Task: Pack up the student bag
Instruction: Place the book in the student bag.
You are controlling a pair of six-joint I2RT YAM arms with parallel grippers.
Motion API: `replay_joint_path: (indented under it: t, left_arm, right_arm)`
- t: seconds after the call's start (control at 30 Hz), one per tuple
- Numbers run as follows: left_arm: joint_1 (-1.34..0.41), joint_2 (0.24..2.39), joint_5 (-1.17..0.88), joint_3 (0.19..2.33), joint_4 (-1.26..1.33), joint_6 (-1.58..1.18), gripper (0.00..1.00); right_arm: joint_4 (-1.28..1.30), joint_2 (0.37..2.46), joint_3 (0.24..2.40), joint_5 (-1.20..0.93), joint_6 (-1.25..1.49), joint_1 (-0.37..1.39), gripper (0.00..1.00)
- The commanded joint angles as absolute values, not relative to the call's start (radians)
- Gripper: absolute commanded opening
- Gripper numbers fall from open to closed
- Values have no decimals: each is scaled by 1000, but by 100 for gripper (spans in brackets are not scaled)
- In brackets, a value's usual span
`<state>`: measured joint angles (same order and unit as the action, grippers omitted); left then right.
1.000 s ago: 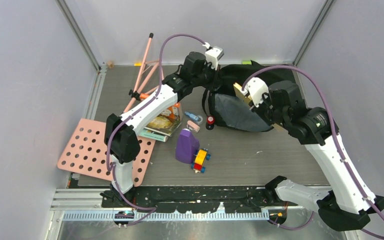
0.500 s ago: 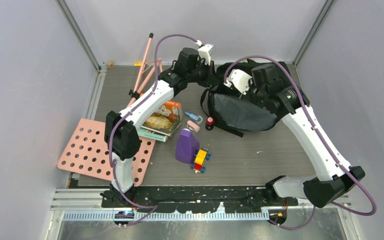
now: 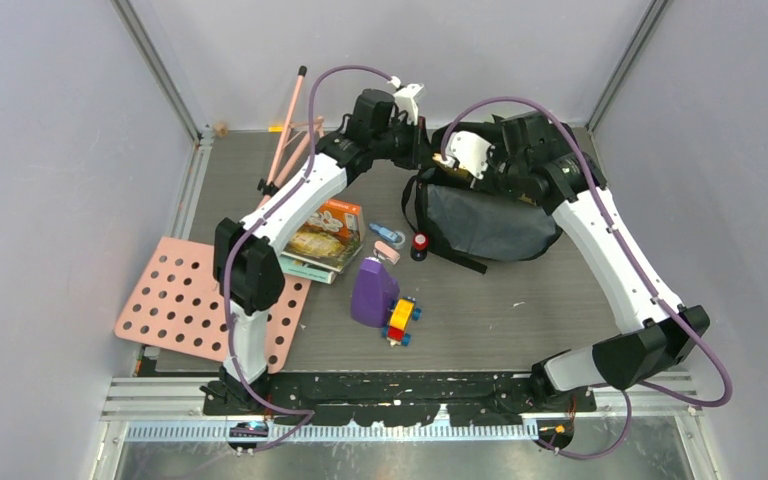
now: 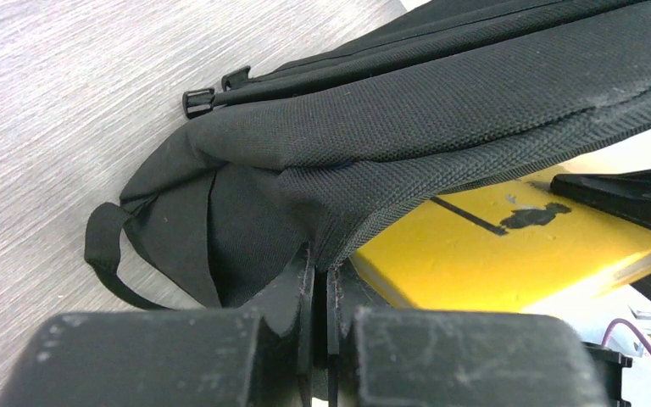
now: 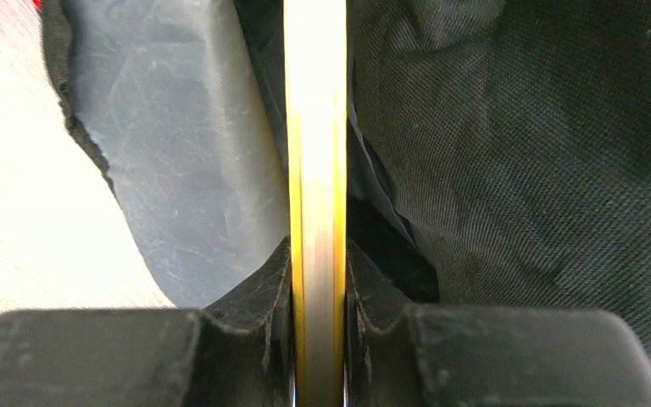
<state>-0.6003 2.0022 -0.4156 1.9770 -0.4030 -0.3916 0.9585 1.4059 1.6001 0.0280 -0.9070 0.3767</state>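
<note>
While left gripper (image 4: 320, 284) is clamped on student bag (image 4: 441, 110) rim fabric, right gripper (image 5: 315, 288) pinches thin yellow book (image 5: 315, 127) edge-on, bag lining flanking both its sides.

The student bag (image 3: 485, 225) lies at the back right of the surface (image 3: 540, 300), a thin book (image 5: 314, 127) partly inside its opening. To its left are stacked books (image 3: 325, 240), a bottle (image 3: 372, 290), a toy (image 3: 401, 320), and farthest left a pegboard (image 3: 170, 300).
</note>
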Motion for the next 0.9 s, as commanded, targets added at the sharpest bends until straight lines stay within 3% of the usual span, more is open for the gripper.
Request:
replay_joint_path:
  t: [0.0,0.17,0.3,0.5,0.87]
  left_arm:
    - [-586,2004,-434,2030,-399,-411,0]
    - [-581,2009,-436,2028,-396,-413,0]
    - [-577,2012,-439,2029,-397,-413,0]
    - [-572,2015,-442,2024,-400,-413,0]
    - [-554,2025,-446,2021,-397,-413,0]
  right_arm:
    - [885,1367,1630,-59,-907,375,0]
    - [840,1358,1570,-59,-905,376,3]
    - [663,1328,1463,-13,-905,376,26]
    - [623,1321,1451,-21,-878,373,46]
    - [569,1247,1406,-16,-809,373,59]
